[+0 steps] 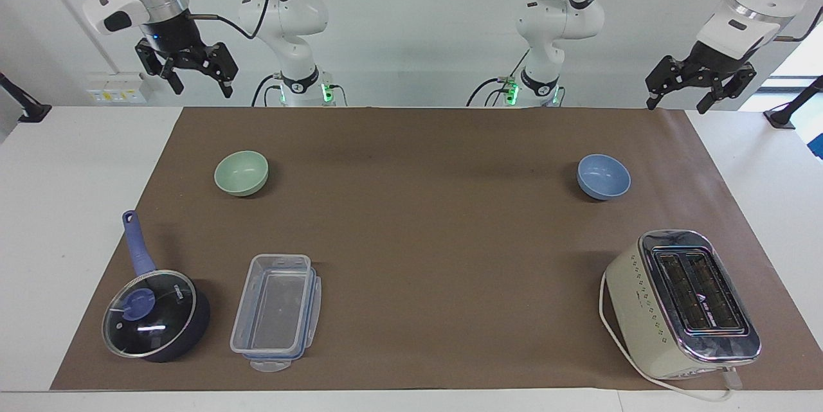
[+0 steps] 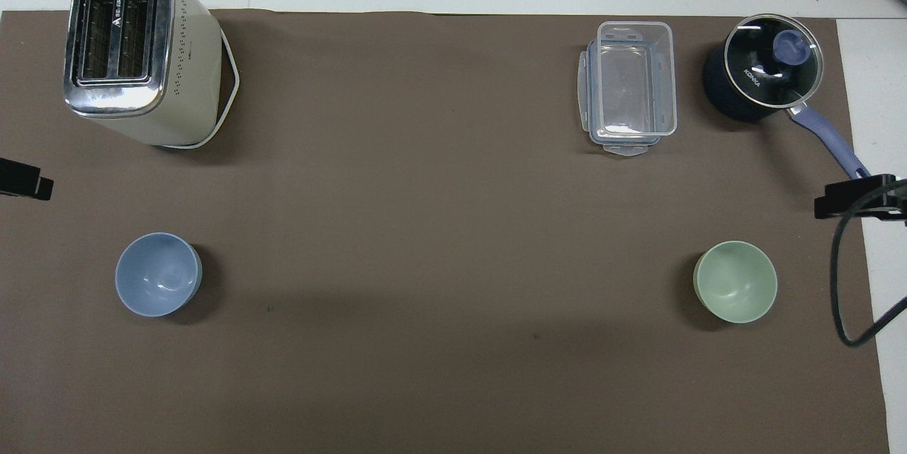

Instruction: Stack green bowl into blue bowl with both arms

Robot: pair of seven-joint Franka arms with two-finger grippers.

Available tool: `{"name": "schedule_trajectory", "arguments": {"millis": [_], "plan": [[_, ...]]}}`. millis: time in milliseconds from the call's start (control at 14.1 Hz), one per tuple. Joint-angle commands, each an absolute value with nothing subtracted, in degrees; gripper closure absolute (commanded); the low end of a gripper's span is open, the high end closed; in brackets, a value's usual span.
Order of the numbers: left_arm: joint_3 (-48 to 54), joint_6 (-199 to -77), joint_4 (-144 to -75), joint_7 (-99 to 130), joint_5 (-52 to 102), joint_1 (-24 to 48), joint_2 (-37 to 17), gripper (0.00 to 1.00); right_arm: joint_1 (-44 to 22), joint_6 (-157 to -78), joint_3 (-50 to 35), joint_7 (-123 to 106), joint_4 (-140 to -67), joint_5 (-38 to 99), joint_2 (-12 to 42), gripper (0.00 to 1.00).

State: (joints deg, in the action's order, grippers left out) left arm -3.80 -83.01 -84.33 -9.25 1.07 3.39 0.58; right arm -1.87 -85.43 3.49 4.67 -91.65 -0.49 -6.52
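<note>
The green bowl (image 1: 241, 173) stands upright on the brown mat toward the right arm's end of the table; it also shows in the overhead view (image 2: 735, 282). The blue bowl (image 1: 603, 176) stands upright toward the left arm's end, about as near to the robots, and shows in the overhead view (image 2: 157, 274). Both bowls hold nothing. My right gripper (image 1: 199, 85) hangs open and empty, high over the mat's edge at its own end of the table. My left gripper (image 1: 678, 103) hangs open and empty, high over the mat's corner at its end. Both arms wait.
A cream toaster (image 1: 685, 303) with a white cord stands farther from the robots than the blue bowl. A dark blue saucepan with a glass lid (image 1: 154, 315) and a clear plastic container (image 1: 276, 312) lie farther from the robots than the green bowl.
</note>
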Motion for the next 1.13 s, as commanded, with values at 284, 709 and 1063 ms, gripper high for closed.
{"name": "schedule_trajectory", "arguments": {"millis": [284,709,1063], "plan": [[-3.5,-82.3,-85.0,-8.5,0.4,3.5,1.4,0.0,-1.3,-85.5,3.2,3.4,-92.8,-0.5,-7.6,0.0],[-3.6,-82.4,-85.2,-8.5,0.4,3.5,1.6,0.0,-1.3,-85.5,3.2,3.5,-92.8,-0.5,-7.6,0.0],[-3.5,-82.0,-85.3,-8.5,0.4,3.5,1.7,0.0,-1.3,-85.5,3.2,3.4,-92.8,-0.5,-7.6,0.0]]}}
